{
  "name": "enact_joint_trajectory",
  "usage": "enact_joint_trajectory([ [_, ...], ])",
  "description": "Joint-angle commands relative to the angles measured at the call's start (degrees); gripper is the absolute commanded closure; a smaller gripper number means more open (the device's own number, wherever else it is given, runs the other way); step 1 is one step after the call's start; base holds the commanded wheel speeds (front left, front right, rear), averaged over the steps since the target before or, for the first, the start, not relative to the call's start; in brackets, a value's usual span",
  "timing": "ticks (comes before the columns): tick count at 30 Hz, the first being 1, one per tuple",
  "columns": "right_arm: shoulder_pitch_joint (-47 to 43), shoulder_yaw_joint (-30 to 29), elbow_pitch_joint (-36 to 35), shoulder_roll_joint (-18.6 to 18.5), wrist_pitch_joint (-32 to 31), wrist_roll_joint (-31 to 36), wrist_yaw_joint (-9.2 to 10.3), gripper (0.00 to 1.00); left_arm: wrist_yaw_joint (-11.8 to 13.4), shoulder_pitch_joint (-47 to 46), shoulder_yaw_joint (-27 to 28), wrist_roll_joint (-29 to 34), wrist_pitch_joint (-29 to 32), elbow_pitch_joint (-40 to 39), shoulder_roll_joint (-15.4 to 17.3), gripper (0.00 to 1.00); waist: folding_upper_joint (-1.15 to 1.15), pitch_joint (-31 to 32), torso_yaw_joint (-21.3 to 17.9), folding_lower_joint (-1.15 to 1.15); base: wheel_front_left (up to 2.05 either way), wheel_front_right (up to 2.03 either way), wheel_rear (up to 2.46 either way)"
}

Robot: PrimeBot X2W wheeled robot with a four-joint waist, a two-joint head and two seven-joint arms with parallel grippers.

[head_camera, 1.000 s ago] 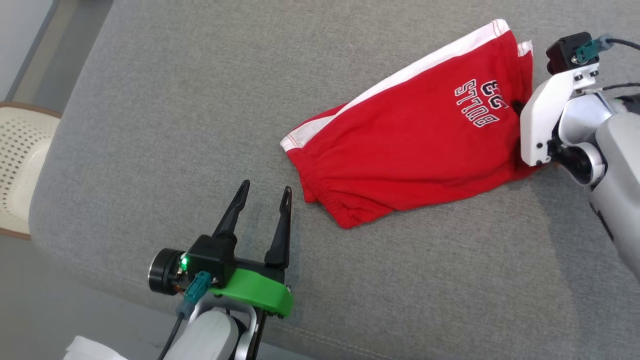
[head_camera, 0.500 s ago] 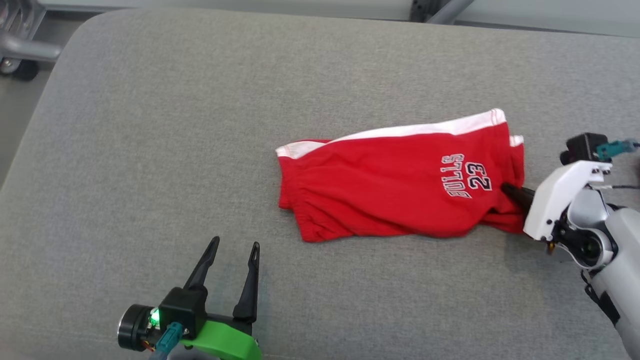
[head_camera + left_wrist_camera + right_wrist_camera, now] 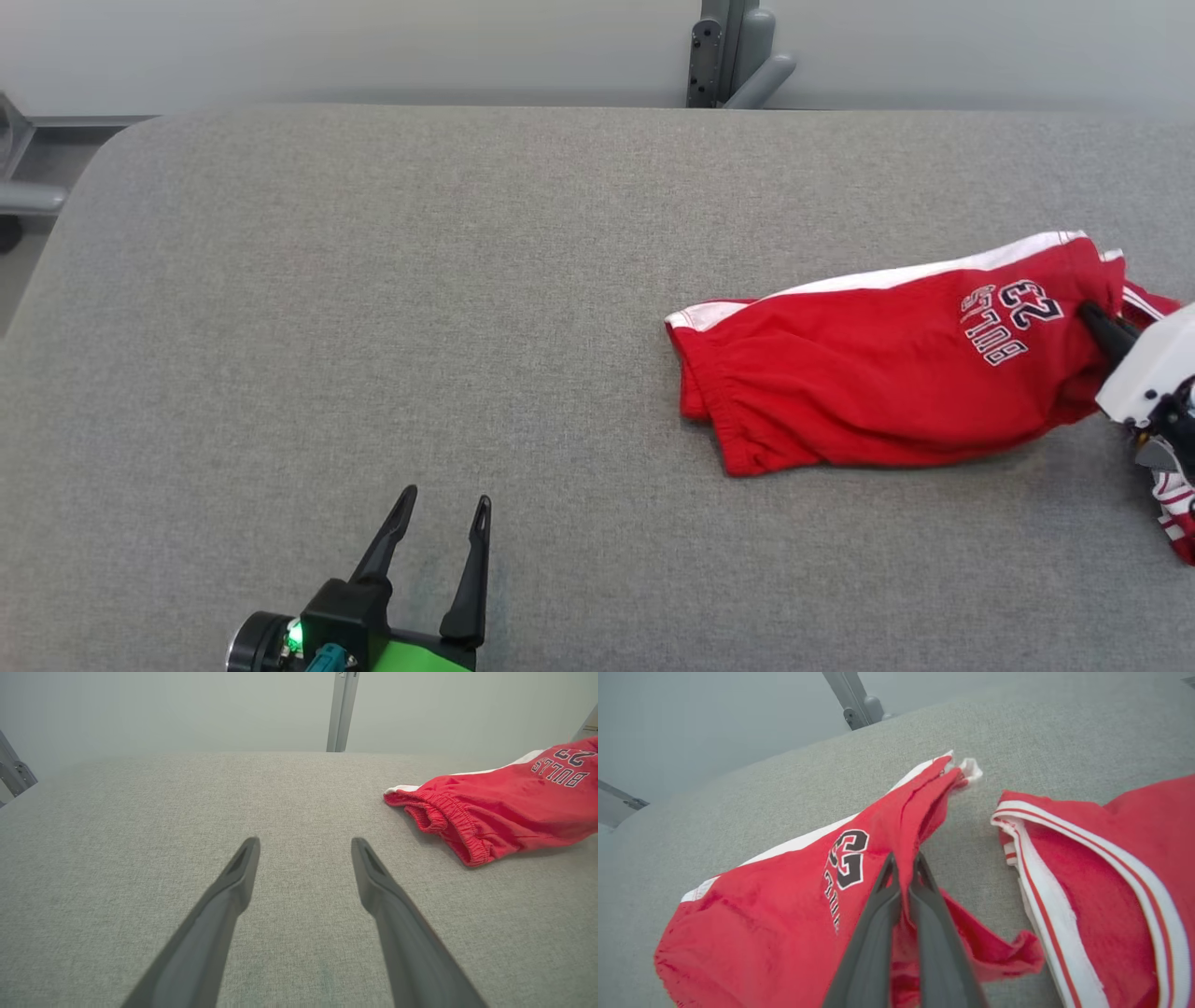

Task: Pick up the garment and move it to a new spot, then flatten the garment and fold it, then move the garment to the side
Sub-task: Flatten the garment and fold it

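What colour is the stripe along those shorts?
White, on the red shorts; the head view shows it best.

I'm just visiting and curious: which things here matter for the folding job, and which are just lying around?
In the job: red shorts, right claw gripping them, open left claw, grey cushion.
Lying about: second red striped garment, metal post.

The head camera looked down on the surface (image 3: 373,280); wrist cameras sat low, close behind the left hand (image 3: 304,842) and right hand (image 3: 904,856); all shared the shorts (image 3: 887,373).
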State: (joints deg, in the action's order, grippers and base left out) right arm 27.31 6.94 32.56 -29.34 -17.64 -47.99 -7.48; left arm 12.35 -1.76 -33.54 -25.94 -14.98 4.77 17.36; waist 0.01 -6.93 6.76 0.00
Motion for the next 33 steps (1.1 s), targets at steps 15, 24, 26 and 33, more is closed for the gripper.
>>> enact_joint_trajectory([
  [15,-2.1,9.1,-13.3,18.2,-8.8,9.7,-0.01,1.00,-2.4,-1.1,0.7,1.6,-0.2,1.9,-3.0,0.00,-0.01,-0.6,5.6,0.00,0.00,0.00,0.00],
  [24,-3.1,8.8,-10.2,23.3,-4.2,17.7,-0.01,0.00,-3.7,-1.8,3.4,3.5,-0.2,3.7,-5.7,0.00,-0.01,-0.6,7.0,0.00,0.00,0.00,0.00],
  [26,-3.7,9.0,-10.6,23.8,-2.9,18.7,-0.01,0.00,-3.9,-1.0,4.4,3.5,-0.2,3.9,-6.0,0.00,-0.01,-0.2,6.3,0.00,0.00,0.00,0.00],
  [33,-6.7,9.5,-17.9,22.6,0.5,20.1,-0.01,0.00,-4.2,1.3,8.5,4.1,-0.2,3.8,-6.2,0.00,-0.01,1.2,2.4,0.00,0.00,0.00,0.00],
])
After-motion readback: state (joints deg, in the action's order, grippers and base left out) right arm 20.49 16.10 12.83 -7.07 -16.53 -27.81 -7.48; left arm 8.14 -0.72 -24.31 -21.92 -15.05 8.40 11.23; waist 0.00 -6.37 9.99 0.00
